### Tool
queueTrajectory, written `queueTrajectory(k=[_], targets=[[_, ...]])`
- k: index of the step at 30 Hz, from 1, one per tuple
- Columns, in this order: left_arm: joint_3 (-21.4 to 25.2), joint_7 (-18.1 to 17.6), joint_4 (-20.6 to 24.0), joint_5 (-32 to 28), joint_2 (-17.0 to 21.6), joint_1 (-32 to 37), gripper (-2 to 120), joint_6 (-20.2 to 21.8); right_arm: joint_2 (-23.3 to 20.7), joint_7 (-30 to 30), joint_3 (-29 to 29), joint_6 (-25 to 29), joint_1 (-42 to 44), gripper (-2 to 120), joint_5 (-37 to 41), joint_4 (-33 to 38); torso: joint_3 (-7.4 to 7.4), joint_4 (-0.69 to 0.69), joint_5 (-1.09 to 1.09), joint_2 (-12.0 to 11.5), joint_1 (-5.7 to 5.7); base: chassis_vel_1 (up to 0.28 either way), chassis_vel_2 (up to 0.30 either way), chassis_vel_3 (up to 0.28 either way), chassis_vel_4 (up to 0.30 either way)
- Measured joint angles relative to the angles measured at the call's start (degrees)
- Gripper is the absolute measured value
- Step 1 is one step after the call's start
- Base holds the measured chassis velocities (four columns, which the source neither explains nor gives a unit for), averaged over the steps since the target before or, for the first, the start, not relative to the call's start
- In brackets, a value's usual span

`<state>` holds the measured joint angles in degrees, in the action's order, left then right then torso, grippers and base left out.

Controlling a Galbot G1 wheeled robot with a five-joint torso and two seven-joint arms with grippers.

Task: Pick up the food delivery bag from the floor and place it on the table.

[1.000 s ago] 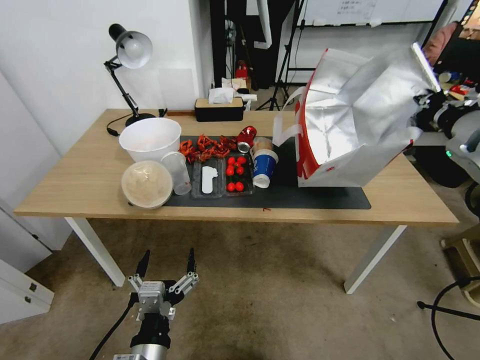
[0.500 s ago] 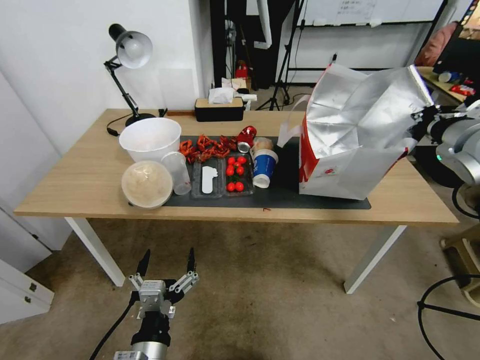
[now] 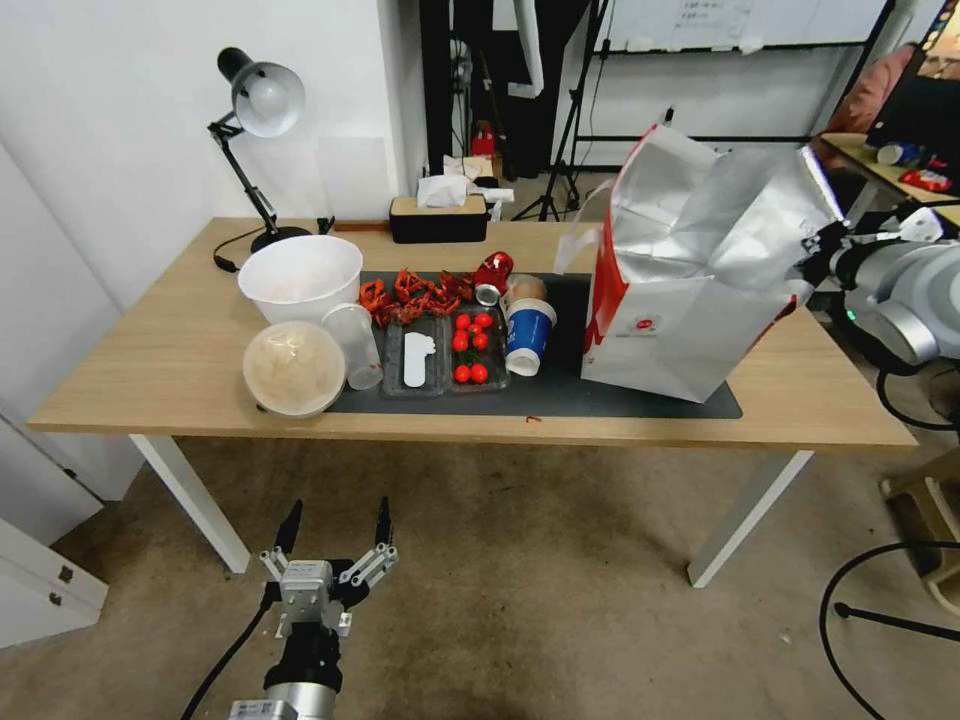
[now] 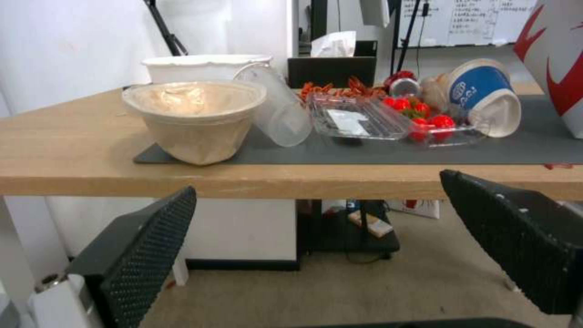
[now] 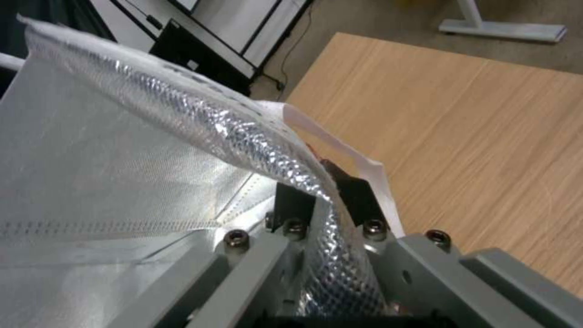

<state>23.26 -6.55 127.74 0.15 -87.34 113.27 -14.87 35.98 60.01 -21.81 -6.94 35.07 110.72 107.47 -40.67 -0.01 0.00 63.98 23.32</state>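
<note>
Bag: food delivery bag (image 3: 690, 300) down now, base settled on the dark grey mat (image 3: 560, 392), upright after hanging tilted a second ago.
Place: right end of the table (image 3: 160, 370), just right of the blue cup (image 3: 527, 335).
Right gripper (image 5: 322, 200): still pinching the foil rim, jaws narrow on it.
Left gripper (image 3: 334, 535): parked in front of the table's near edge, above table height, jaws wide.
Meaning: placing looks all but done, only the letting go left.
</note>
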Motion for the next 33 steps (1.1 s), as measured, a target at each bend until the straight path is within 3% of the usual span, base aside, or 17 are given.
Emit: queueTrajectory(k=[28,30,33], targets=[[-0.61,0.18,-0.80,1.18,-0.49,0.88,100,-0.98,-0.84,0.29,0.92,-3.22,-1.81,0,1.24,-2.69,0.00,0.00,0.01,0.00,0.00,0.000,0.000,0.000,0.000],[-0.61,0.18,-0.78,1.18,-0.51,1.03,100,-1.15,-0.90,-0.89,0.89,-3.53,-1.76,2,1.05,-2.69,0.00,0.00,0.01,0.00,0.00,0.000,0.000,0.000,0.000],[-0.61,0.18,-0.70,1.18,-0.56,1.27,100,-1.53,-0.93,-1.19,1.59,-3.51,-2.58,17,0.62,-2.78,0.00,0.00,0.00,0.00,0.00,0.000,0.000,0.000,0.000]])
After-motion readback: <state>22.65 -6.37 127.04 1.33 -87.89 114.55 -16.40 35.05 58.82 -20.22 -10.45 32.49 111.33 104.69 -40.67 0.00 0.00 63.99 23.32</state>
